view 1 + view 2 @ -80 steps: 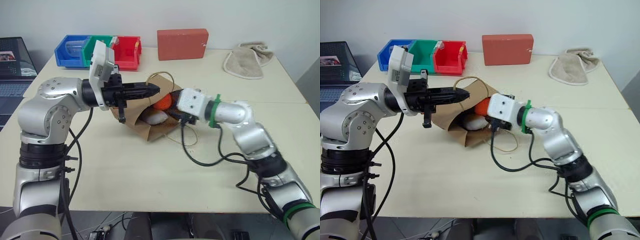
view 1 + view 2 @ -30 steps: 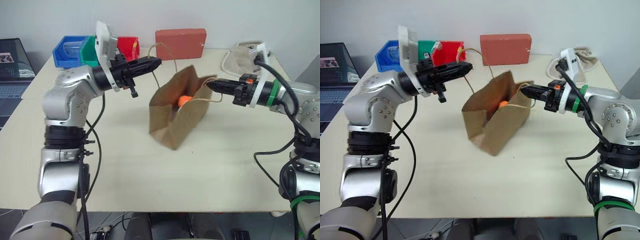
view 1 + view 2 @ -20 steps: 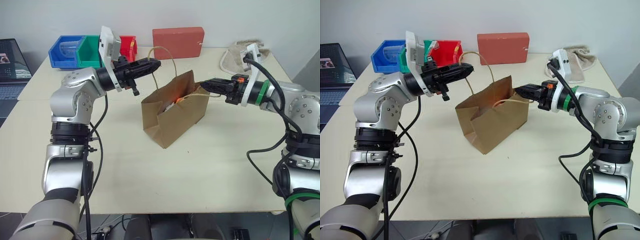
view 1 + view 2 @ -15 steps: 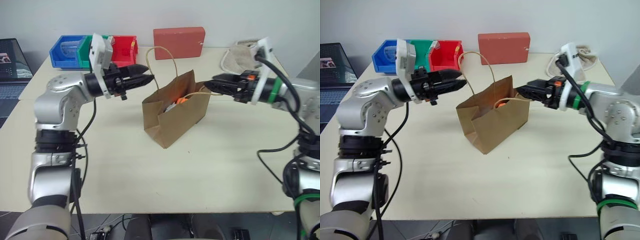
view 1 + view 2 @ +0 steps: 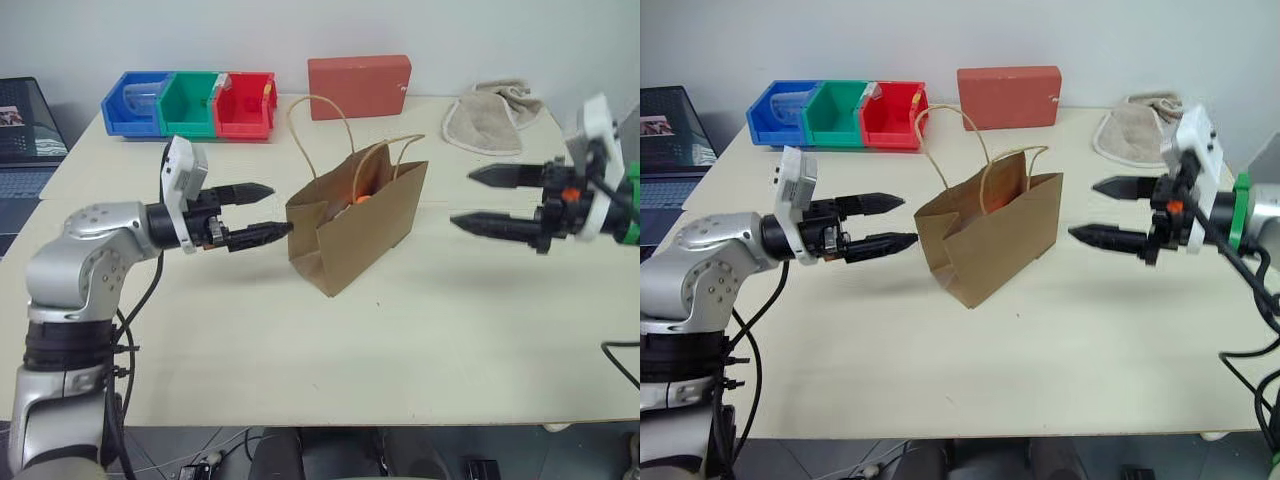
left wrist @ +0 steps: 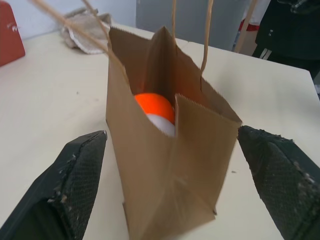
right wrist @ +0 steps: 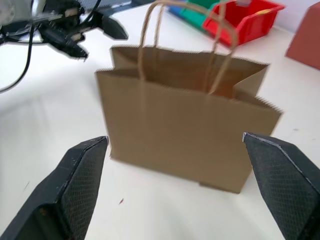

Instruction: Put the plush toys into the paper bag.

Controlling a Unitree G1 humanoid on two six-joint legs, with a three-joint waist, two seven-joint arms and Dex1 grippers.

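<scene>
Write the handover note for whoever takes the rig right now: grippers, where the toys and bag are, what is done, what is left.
Left gripper: open, holding nothing, beside the paper bag's left end.
Right gripper: open, holding nothing, off the bag's right side, apart from it.
Paper bag: standing upright mid-table, handles up, mouth open.
Plush toys: orange carrot and white egg toy sit inside the bag, seen through its mouth in the left wrist view.
Done: both toys appear bagged, bag upright and free of both grippers.
Left: likely closing the left gripper on the bag's left edge.
</scene>
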